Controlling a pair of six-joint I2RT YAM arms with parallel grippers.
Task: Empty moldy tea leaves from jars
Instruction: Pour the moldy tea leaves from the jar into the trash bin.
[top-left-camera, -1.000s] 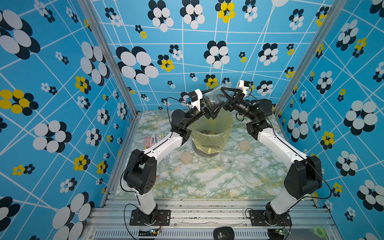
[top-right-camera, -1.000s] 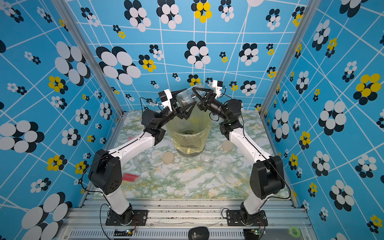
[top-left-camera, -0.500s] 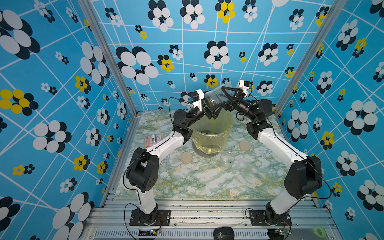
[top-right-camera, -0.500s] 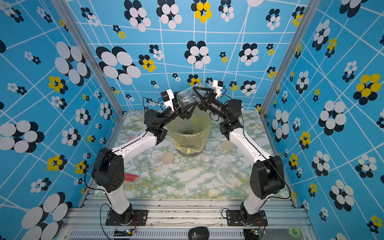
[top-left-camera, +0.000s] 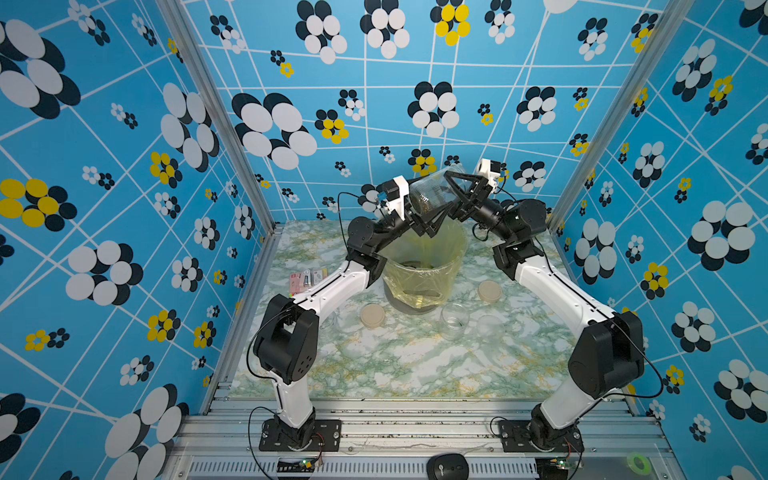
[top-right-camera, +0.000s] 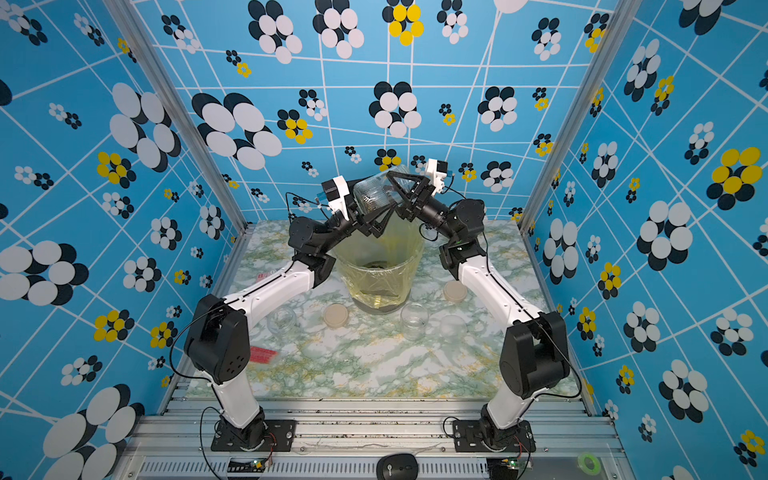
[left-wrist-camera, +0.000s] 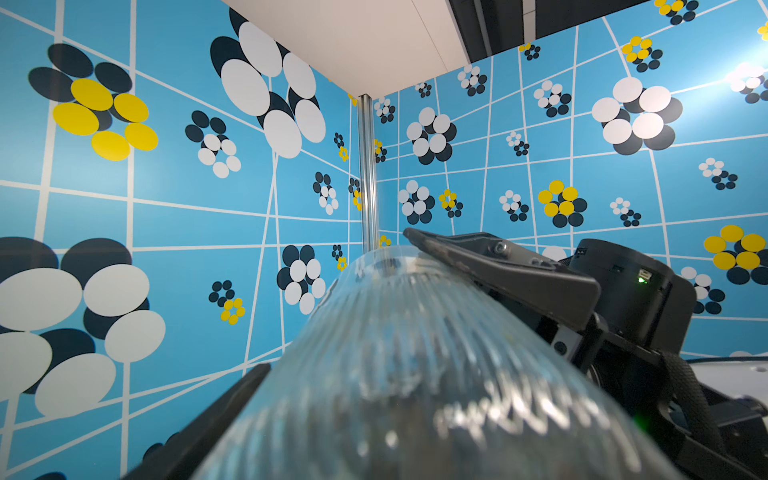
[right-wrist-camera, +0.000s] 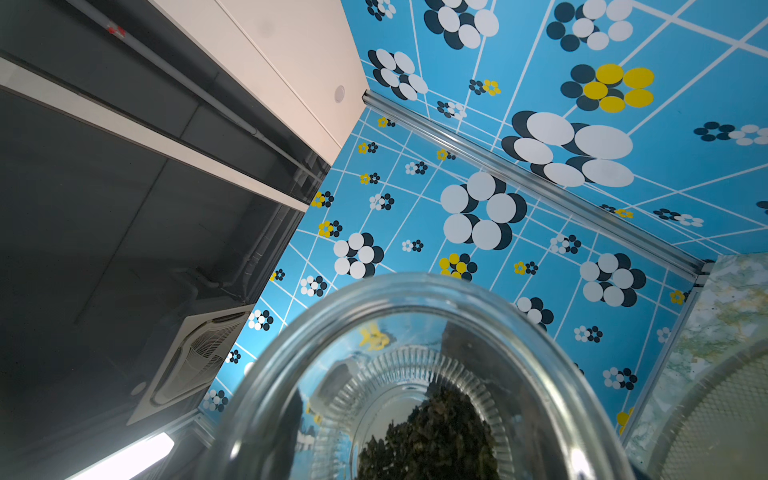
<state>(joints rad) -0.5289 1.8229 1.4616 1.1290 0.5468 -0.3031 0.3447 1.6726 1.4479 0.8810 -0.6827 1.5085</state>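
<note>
Holding the pour centred over the bin (top-left-camera: 419, 282) matters most: my right fingers (left-wrist-camera: 498, 270) clamp the tilted jar (top-left-camera: 434, 193) above it, tea leaves (right-wrist-camera: 428, 440) heaped at its lower end. My left fingers (left-wrist-camera: 224, 403) flank that end; I cannot tell if they grip. Both forearms climb steeply, wrists nearly meeting above the tabletop (top-left-camera: 415, 365).

top views: high front, looking down, far | wrist views: upward, close, sharing jar (left-wrist-camera: 415, 374)

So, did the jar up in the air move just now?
No. The jar hangs tilted in the same spot above the yellow-bagged bin, just as it did a second ago.
</note>
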